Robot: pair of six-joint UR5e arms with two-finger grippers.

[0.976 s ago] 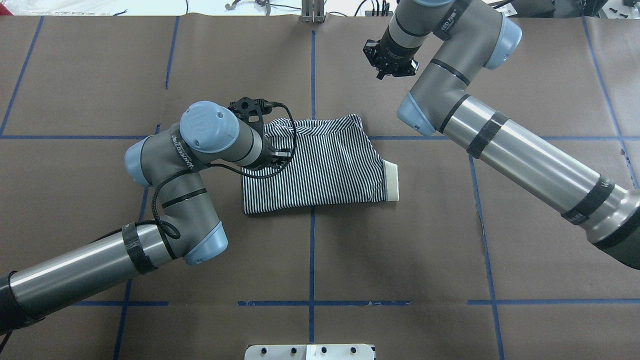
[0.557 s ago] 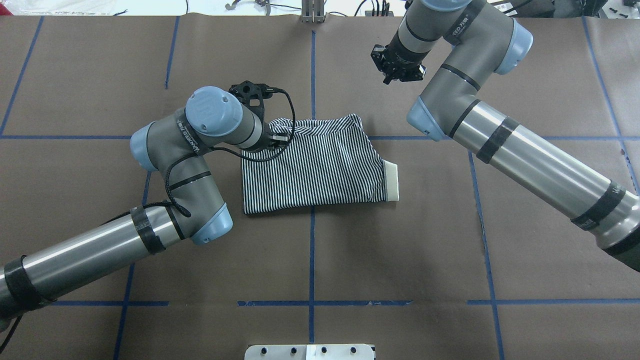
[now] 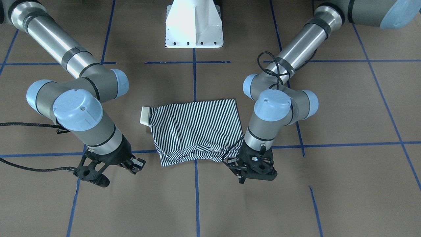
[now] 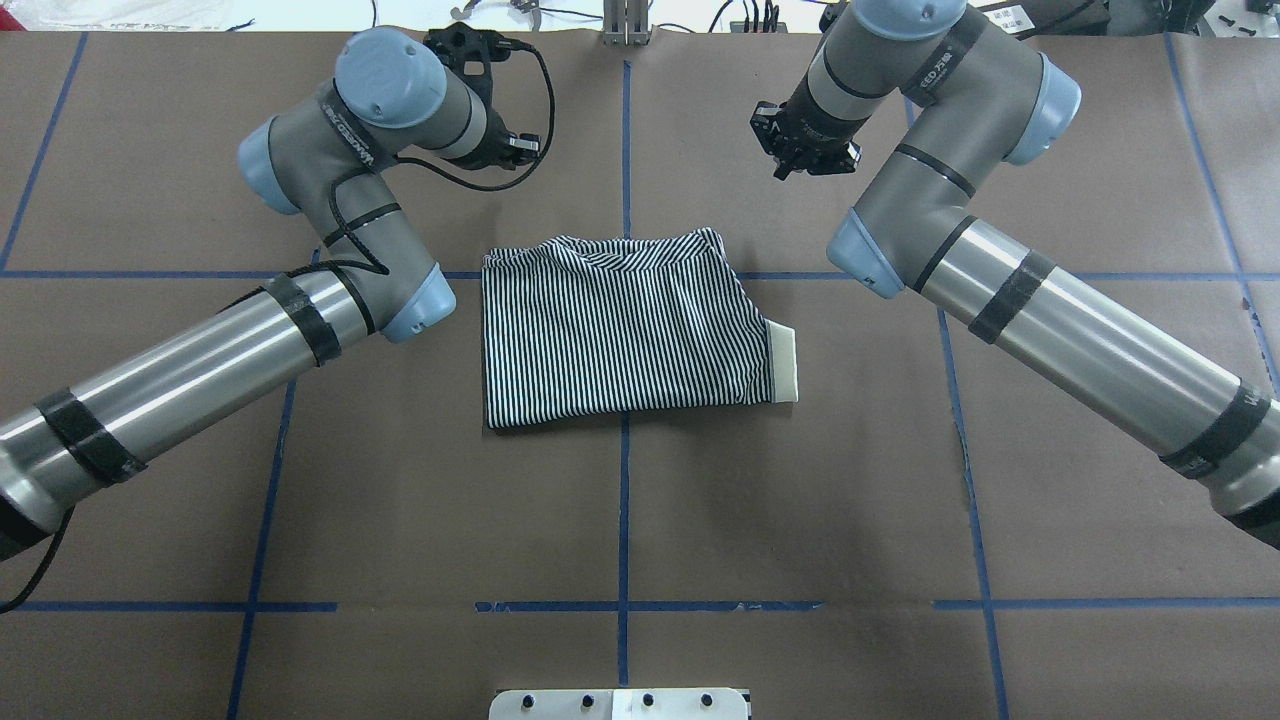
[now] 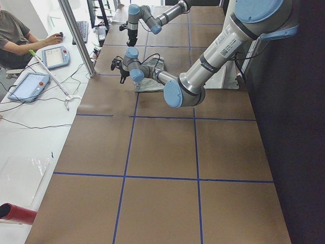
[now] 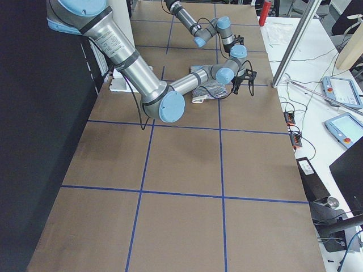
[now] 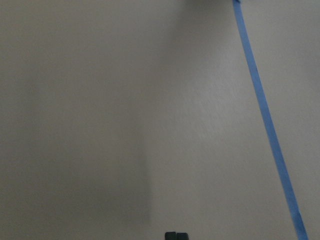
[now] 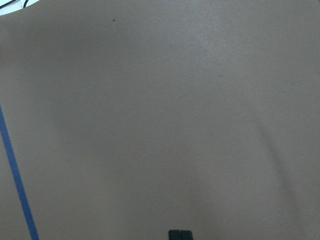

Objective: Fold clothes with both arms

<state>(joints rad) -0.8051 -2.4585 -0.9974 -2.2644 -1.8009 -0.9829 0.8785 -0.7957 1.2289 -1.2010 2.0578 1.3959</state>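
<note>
We find the shirt (image 4: 625, 330) folded flat on the middle of the table (image 4: 200, 450), long axis side to side; the left gripper (image 4: 515, 147) and right gripper (image 4: 803, 150) hang clenched, empty, past its far edge, about equally near.

Brown table (image 4: 800, 500) gridded with blue tape (image 4: 622, 500), white side bench (image 5: 30, 137) — teach pendants (image 5: 28, 86), seated person (image 5: 12, 38)
</note>
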